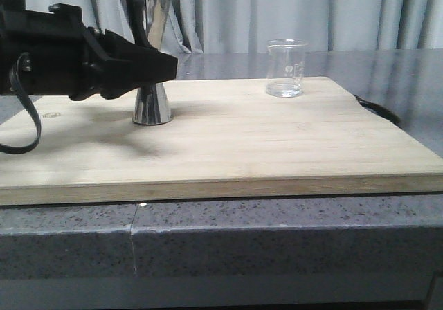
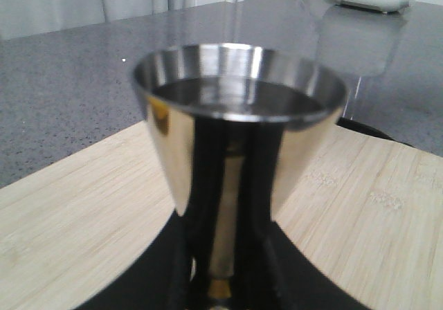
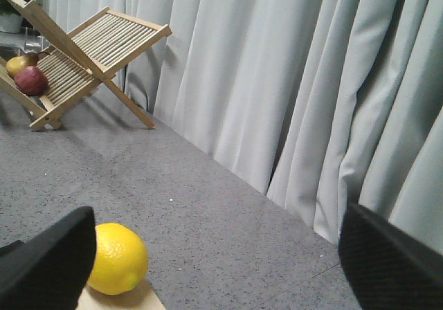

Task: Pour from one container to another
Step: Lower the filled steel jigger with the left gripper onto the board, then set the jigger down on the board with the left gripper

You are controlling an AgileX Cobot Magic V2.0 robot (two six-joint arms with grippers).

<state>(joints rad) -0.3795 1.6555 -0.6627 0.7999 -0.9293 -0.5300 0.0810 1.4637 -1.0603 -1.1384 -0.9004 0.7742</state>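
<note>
Steel catches my eye first: the jigger (image 1: 152, 61) stands upright on the bamboo cutting board (image 1: 221, 151), toward its left rear, long axis vertical, wide mouth up. My left gripper (image 1: 165, 66) reaches in from the left at waist height, and in the left wrist view the dark fingers (image 2: 266, 268) sit on either side of the narrow neck below the upper cone (image 2: 239, 116). Whether the pads are pressing the metal or only flanking it I cannot tell from these views.

The glass beaker (image 1: 286, 68) stands upright too, at the board's far edge, well apart to the right of the jigger, with a little clear liquid in its bottom. Nothing is near it. The right gripper (image 3: 221, 254) does not appear in the front view; its own camera shows the two fingers spread wide with nothing between them, pointed at the curtain, a lemon (image 3: 118, 258) just beside one finger.

My judgement: the beaker lies on the right arm's side, so that arm is the natural one to fetch it, closing across its straight wall horizontally, while the left arm steadies the jigger.
</note>
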